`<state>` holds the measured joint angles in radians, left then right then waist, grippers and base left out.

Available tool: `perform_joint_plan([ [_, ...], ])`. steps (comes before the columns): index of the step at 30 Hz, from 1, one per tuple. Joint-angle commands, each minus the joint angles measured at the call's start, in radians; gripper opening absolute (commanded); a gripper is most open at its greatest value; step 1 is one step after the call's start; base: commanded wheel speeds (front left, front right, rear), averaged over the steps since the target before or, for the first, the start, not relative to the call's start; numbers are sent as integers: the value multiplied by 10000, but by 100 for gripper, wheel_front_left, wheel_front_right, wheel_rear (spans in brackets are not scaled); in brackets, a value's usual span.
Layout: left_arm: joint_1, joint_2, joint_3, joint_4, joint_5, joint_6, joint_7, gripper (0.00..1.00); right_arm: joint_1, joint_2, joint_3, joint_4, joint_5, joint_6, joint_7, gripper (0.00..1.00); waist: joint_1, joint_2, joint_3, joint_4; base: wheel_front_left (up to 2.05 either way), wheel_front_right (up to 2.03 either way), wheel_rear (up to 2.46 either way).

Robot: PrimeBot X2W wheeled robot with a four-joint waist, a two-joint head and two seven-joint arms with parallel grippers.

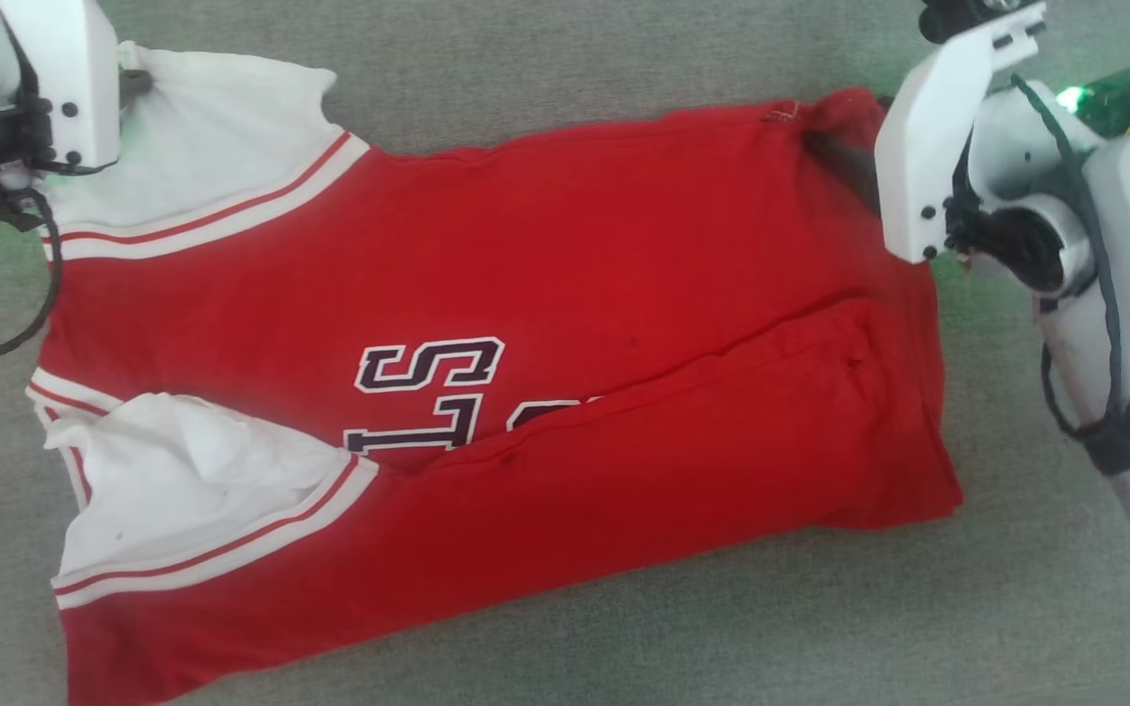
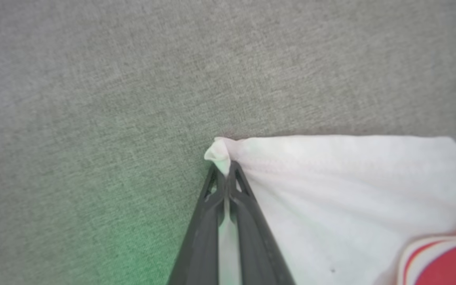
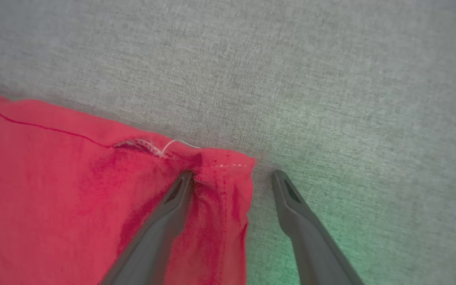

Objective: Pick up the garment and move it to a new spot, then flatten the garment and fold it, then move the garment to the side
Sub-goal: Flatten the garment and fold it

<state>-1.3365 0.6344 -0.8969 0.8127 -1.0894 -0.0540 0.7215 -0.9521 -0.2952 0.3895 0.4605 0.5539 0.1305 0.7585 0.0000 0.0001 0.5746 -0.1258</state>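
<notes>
The garment [image 1: 526,324], a red top with white sleeves, striped trim and a dark number print, lies spread lengthwise on the grey cloth surface. Its near long edge is folded over the print. My left gripper [image 2: 223,172] is shut on the corner of the far white sleeve [image 2: 331,190], with a tuft of cloth poking past the tips. My right gripper [image 3: 232,176] stands open astride the far hem corner [image 3: 228,170]: one finger rests on the red fabric, the other on the bare surface beside it. In the head view, white wrist housings partly hide both sets of fingers.
Grey woven fabric [image 1: 624,59] covers the whole work surface around the garment. Green light from the wrists tints the surface. A dark cable [image 1: 30,294] hangs from the left wrist near the garment's collar end.
</notes>
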Motion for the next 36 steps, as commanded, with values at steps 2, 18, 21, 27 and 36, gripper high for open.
perform_joint_plan([
  [2, 415, -69, -262, 511, 266, -47, -44, 0, 540, 161, 532, 664, 90, 5, 874, 0, 0, -1, -93, 126, 0, 0, 0],
  [18, 0, -445, -173, 219, -27, -458, -57, 0, 856, -902, 124, -983, 326, 2, 933, 0, 0, -1, -1328, 966, 0, 0, 0],
  [21, 220, -212, -249, -420, 33, -269, 76, 0, 1285, -1140, -1, -1552, 413, 2, 1029, 0, 0, -1, -1561, 1093, 0, 0, 0],
  [27, 767, 317, -312, -2101, -17, 325, 375, 0, 2066, -1523, -447, -2599, 445, 2, 1303, 0, 0, -1, -1894, 1284, 0, 0, 0],
  [36, 2420, 2088, -328, -6655, -222, 2405, 1031, 0, 3853, -1941, -1595, -4820, 489, 2, 2380, 0, 0, -1, -2256, 1497, 0, 0, 0],
])
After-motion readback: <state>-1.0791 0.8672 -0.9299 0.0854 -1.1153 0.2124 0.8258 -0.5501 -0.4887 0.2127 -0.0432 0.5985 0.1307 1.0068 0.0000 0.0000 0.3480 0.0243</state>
